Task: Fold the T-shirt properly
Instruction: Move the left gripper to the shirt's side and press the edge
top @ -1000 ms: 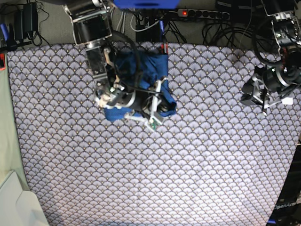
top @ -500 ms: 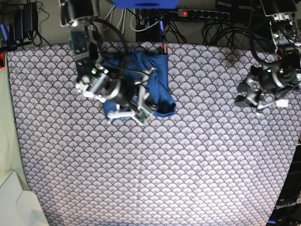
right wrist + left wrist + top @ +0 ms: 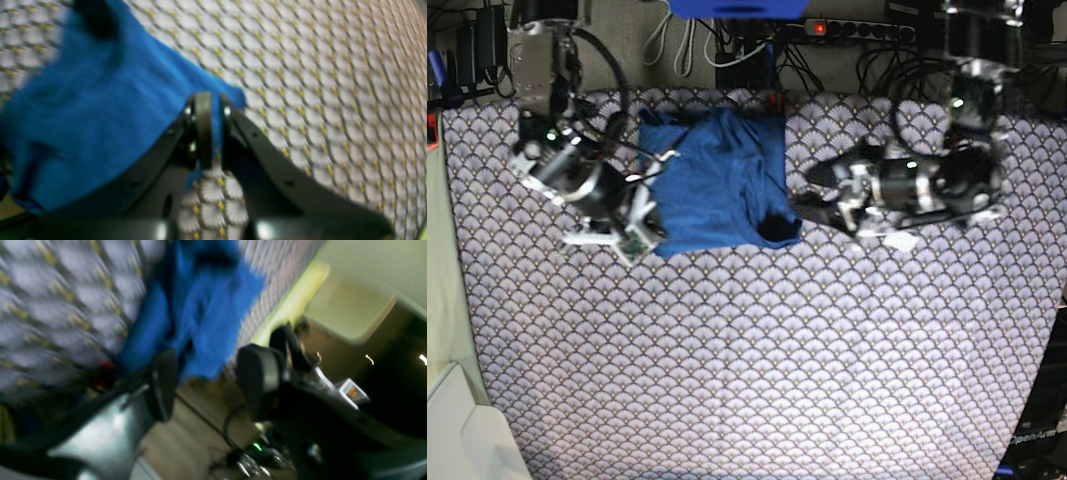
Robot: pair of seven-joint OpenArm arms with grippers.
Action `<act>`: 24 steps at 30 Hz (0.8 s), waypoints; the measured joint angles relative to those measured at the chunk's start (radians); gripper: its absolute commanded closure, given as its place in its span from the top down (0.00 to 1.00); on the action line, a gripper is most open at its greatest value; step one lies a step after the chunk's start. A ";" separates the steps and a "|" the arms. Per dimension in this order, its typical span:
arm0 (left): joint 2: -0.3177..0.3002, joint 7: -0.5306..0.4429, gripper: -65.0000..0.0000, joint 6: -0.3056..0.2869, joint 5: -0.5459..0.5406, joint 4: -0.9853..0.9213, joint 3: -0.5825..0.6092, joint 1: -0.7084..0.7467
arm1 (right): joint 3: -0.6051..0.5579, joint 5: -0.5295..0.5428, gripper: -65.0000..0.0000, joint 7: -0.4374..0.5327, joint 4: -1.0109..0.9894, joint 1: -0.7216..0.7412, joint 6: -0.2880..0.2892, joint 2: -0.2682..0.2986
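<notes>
The blue T-shirt [image 3: 717,180] lies folded into a rough rectangle at the back middle of the patterned table cover, and shows blurred in both wrist views [image 3: 206,306] [image 3: 93,116]. My right gripper [image 3: 647,215] [image 3: 213,110] is shut, its tips over the shirt's front left corner; whether cloth is pinched cannot be told. My left gripper [image 3: 812,195] [image 3: 210,380] hovers just right of the shirt's front right corner. It is open with nothing between its black pads [image 3: 258,380].
A scallop-patterned cover [image 3: 757,350] spans the table. A power strip and cables [image 3: 857,30] run along the back edge. A white bin [image 3: 457,430] stands at the front left corner, beside a pale green strip.
The right-wrist arm has swung left off the shirt to its left edge, uncovering it. The left-wrist arm has come in from the far right to the shirt's right side.
</notes>
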 measured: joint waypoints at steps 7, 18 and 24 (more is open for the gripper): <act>0.090 0.060 0.47 0.005 -0.002 -0.153 -0.041 -0.020 | 0.081 -0.003 0.04 -0.005 0.001 -0.032 0.000 -0.001; 0.089 0.085 0.53 0.035 0.120 0.019 0.060 -0.055 | 0.128 0.001 0.04 -0.001 0.001 -0.030 -0.001 -0.002; 0.087 0.082 0.60 0.039 0.220 0.019 0.057 -0.058 | 0.126 0.001 0.04 0.000 0.001 -0.028 0.000 -0.002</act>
